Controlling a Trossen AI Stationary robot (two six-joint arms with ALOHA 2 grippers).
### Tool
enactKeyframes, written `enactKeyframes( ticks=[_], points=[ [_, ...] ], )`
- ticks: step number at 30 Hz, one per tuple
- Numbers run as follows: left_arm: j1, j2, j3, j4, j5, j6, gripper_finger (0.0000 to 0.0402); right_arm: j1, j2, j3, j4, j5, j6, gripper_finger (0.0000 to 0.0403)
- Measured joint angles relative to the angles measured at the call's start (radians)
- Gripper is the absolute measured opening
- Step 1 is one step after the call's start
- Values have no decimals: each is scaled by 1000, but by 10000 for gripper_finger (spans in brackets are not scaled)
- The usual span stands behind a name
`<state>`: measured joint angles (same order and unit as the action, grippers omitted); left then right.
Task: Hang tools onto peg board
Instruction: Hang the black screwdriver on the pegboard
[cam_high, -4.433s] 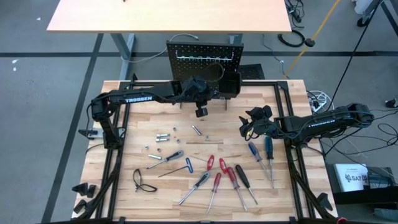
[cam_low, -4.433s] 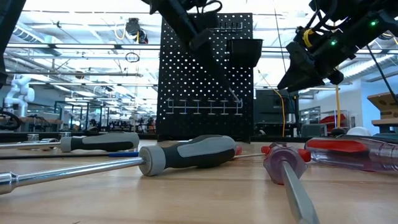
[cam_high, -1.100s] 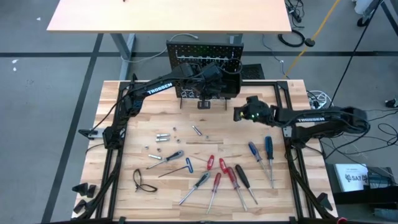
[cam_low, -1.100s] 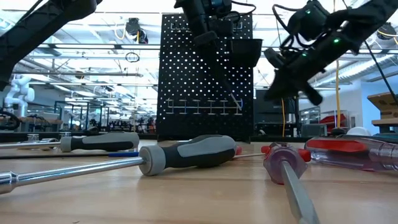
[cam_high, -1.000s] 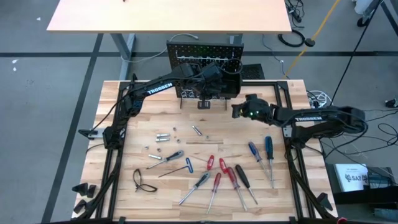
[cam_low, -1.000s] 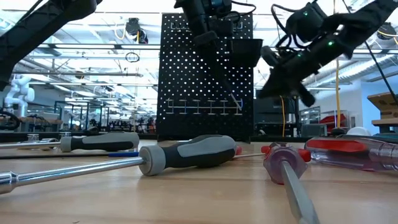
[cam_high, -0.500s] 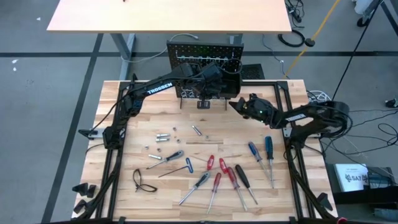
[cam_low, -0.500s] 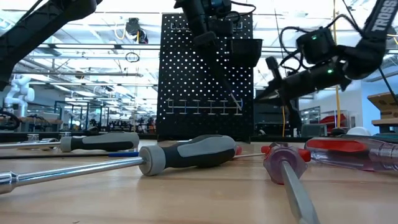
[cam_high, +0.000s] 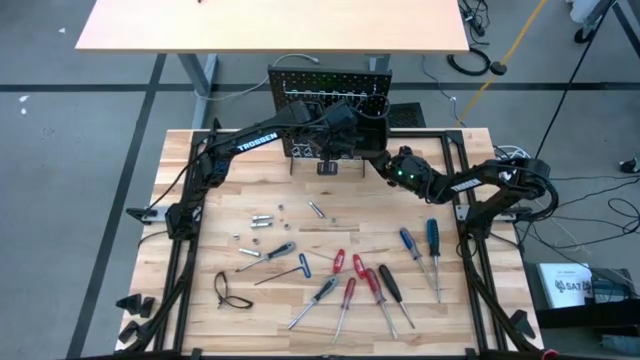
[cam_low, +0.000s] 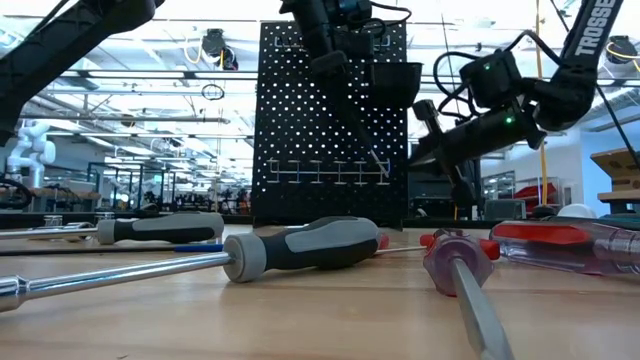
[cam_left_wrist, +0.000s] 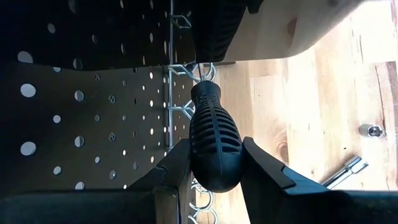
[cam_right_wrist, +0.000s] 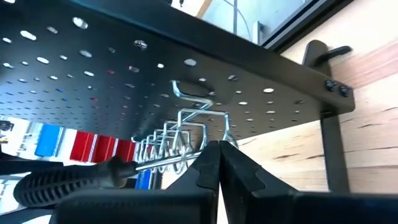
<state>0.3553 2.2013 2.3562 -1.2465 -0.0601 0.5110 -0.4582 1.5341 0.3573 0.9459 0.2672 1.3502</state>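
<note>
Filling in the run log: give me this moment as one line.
left pincer: shut on black-handled screwdriver at hook rail | right pincer: shut, empty, beside peg board | other tools: on table

Surface (cam_high: 250, 190): pale wood planks, matt, visible grain. Peg board (cam_low: 300, 120): black perforated metal, slight sheen. Hook rail (cam_right_wrist: 180, 134): bright wire, polished silver. Ribbed black handle (cam_left_wrist: 213, 140) w/ matt rubbery look, clamped in left gripper (cam_left_wrist: 214, 168), fingers dull black plastic. Grey/black screwdriver handle (cam_low: 300, 248) matt; shaft brushed steel. Red handle (cam_low: 570, 245) translucent glossy plastic. Small sockets (cam_high: 260, 219) shiny metal. Arms dark, semi-gloss.
</note>
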Motion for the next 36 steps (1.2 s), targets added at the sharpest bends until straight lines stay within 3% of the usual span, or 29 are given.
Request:
enactKeyframes(
  ticks=[21,31,36],
  points=[
    [3,0,0,2,3,0,105,-13,0,115,-246,16,-13,0],
    [3,0,0,2,3,1,105,-13,11,115,-205,20,-62,0],
    [4,0,0,3,3,3,105,-13,85,125,-123,-5,-83,0]
  ],
)
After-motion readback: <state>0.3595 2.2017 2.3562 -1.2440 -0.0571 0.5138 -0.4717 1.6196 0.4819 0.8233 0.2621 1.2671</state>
